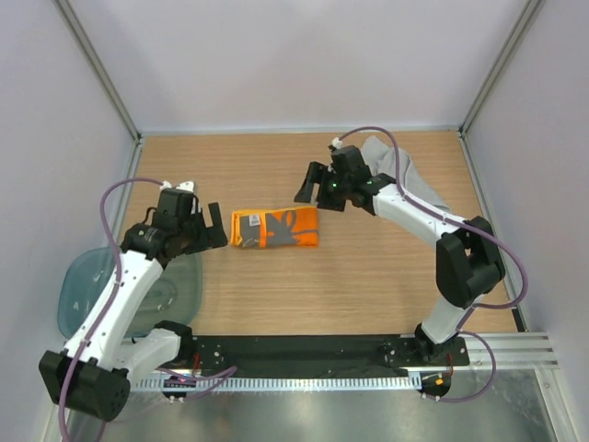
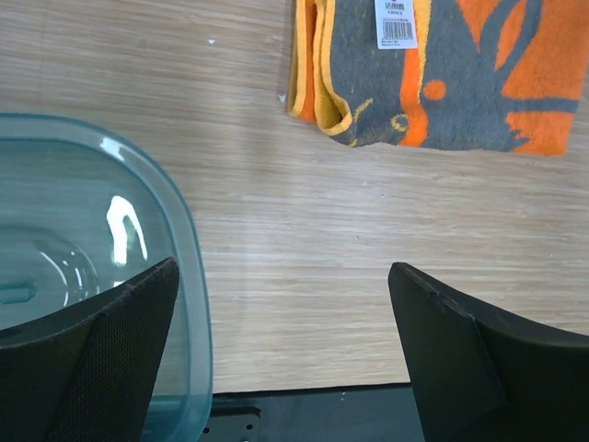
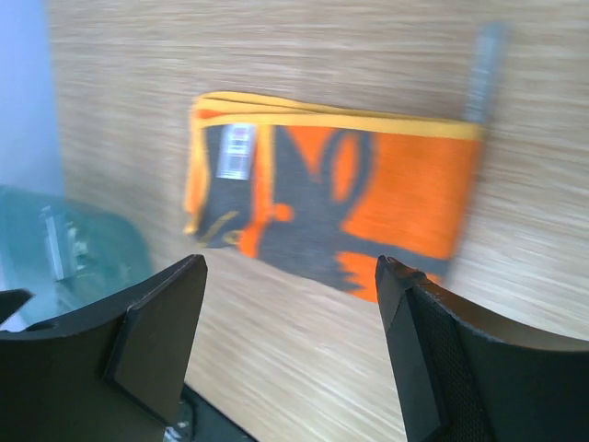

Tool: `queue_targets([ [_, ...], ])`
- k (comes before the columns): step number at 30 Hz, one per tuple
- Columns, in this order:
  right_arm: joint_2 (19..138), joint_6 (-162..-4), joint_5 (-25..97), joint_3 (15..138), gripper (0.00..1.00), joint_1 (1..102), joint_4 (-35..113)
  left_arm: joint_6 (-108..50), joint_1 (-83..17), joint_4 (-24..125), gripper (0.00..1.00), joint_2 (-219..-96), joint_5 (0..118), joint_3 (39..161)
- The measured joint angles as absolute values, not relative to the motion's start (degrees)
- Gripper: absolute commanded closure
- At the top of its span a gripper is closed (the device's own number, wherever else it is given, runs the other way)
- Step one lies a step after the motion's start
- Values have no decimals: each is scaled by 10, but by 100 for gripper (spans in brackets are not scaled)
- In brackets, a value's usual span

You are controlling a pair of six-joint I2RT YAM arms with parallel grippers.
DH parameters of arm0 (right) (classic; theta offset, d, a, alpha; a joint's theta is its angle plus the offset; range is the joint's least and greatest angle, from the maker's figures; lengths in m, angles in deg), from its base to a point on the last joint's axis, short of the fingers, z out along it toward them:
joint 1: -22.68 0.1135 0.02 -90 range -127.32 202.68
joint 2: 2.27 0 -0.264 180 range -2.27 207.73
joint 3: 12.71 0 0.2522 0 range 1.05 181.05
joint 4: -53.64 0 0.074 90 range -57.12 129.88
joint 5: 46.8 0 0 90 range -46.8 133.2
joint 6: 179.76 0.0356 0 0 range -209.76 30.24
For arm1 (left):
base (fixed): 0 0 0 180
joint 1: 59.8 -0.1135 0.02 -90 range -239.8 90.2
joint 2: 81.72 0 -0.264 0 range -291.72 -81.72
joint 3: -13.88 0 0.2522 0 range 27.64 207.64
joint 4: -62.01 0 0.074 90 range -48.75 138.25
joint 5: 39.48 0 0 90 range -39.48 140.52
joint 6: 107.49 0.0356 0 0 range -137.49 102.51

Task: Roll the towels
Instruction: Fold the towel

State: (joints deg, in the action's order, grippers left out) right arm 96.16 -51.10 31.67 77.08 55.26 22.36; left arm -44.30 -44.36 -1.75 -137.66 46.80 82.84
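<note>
The orange towel (image 1: 274, 227) lies folded flat mid-table, with a grey pattern and a barcode tag; it also shows in the left wrist view (image 2: 442, 74) and, blurred, in the right wrist view (image 3: 331, 203). The light grey towel (image 1: 409, 180) lies crumpled at the back right, partly under the right arm. My left gripper (image 1: 207, 226) is open and empty just left of the orange towel, above bare table (image 2: 283, 272). My right gripper (image 1: 311, 184) is open and empty above and behind the orange towel's right end (image 3: 290, 267).
A translucent teal tub (image 1: 129, 290) sits at the front left, beside the left arm; it also shows in the left wrist view (image 2: 83, 239). The black mounting rail (image 1: 313, 350) runs along the near edge. Walls close in the back and both sides.
</note>
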Motion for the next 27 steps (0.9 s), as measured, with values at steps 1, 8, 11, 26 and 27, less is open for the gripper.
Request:
queue_targets([
  [1,953,-519,320,749,20,536,222,-446,-442,-15,5,-1391,473,831],
  [8,949,-553,329,663,21,517,197,-475,-419,8,9,-1542,506,885],
  [11,957,-562,330,649,21,515,197,-482,-411,19,9,-1605,520,917],
  [26,1005,-565,267,603,39,504,272,-507,-402,59,17,-1747,548,958],
  [27,1005,-563,262,598,39,504,281,-510,-400,62,18,-1753,549,958],
])
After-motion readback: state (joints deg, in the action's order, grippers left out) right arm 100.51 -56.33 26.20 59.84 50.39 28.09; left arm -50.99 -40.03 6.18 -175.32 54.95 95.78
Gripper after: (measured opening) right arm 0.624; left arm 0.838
